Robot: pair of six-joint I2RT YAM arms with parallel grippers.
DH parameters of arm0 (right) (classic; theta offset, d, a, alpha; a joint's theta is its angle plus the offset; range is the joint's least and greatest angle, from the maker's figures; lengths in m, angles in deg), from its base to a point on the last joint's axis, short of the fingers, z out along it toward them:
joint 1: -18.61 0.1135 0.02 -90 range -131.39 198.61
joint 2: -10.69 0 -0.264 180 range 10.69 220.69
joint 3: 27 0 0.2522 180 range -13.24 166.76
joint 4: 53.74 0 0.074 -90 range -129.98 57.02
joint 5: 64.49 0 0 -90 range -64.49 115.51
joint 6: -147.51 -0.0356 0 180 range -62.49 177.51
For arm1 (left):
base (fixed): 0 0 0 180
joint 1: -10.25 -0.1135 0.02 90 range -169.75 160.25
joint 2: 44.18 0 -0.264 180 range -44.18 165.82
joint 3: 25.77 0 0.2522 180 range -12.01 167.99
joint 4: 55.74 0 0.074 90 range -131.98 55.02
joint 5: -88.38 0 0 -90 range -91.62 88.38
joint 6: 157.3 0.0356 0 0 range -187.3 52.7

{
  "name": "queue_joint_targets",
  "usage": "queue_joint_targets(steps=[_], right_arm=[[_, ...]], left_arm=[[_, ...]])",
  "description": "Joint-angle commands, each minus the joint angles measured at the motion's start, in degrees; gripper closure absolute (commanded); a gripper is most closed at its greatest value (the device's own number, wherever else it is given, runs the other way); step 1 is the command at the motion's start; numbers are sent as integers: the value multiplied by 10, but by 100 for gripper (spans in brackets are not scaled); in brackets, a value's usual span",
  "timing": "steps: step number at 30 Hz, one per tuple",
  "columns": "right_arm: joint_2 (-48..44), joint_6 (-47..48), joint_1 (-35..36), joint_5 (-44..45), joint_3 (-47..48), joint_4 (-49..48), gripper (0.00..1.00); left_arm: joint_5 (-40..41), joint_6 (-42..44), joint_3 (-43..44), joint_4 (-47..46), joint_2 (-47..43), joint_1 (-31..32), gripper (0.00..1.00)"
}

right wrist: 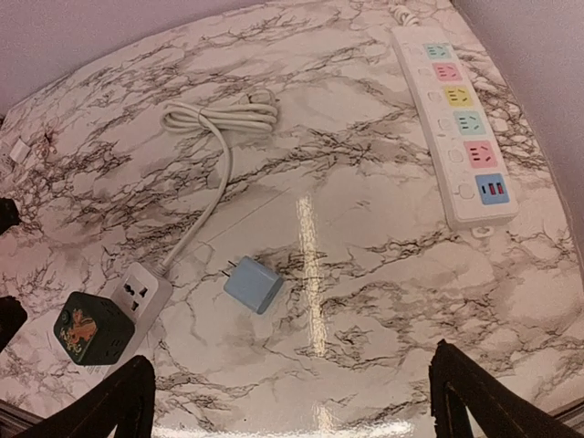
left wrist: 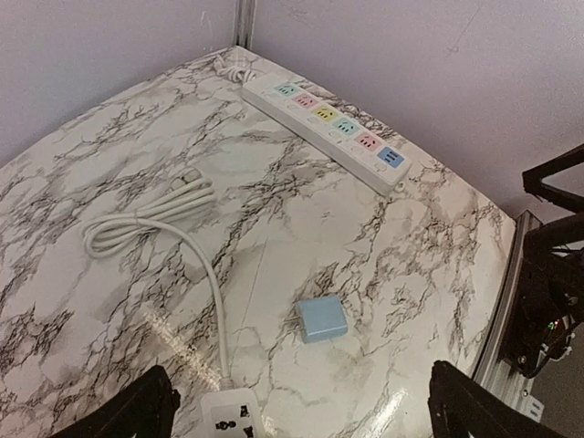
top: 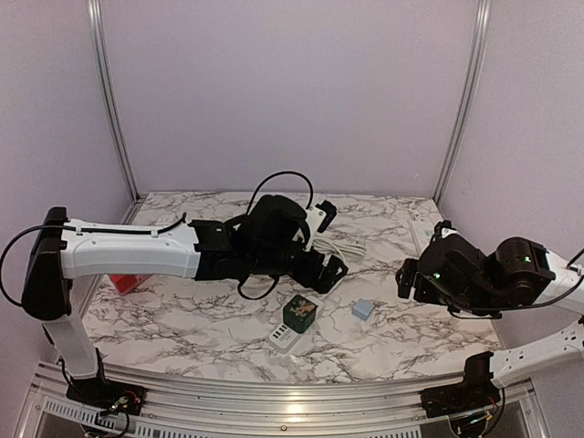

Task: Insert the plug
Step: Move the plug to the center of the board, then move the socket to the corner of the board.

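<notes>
A light blue plug block (top: 362,309) lies on its side on the marble table, prongs pointing left; it also shows in the left wrist view (left wrist: 321,318) and the right wrist view (right wrist: 253,285). A white socket strip (top: 284,337) with a dark green cube (top: 299,313) plugged in lies near it; the strip shows in the right wrist view (right wrist: 137,292) with the cube (right wrist: 92,328), and in the left wrist view (left wrist: 232,413). My left gripper (left wrist: 297,406) is open and empty above the table, the plug ahead of it. My right gripper (right wrist: 287,401) is open and empty, right of the plug.
A long white power strip (left wrist: 329,130) with coloured sockets lies at the table's back right, also in the right wrist view (right wrist: 453,125). The socket strip's white cable (right wrist: 219,123) is coiled at the back. A red object (top: 128,282) lies under the left arm.
</notes>
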Motion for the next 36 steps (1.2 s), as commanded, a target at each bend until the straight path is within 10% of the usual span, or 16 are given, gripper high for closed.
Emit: queue_joint_targets(steps=[1, 12, 36], right_arm=[[-3, 21, -3, 3, 14, -28, 1], [30, 55, -4, 1, 27, -60, 1], [-25, 56, -3, -2, 6, -67, 2]], left_arm=[[90, -42, -149, 40, -63, 3, 1], [141, -97, -433, -160, -211, 32, 1], [169, -111, -351, -92, -41, 81, 2]])
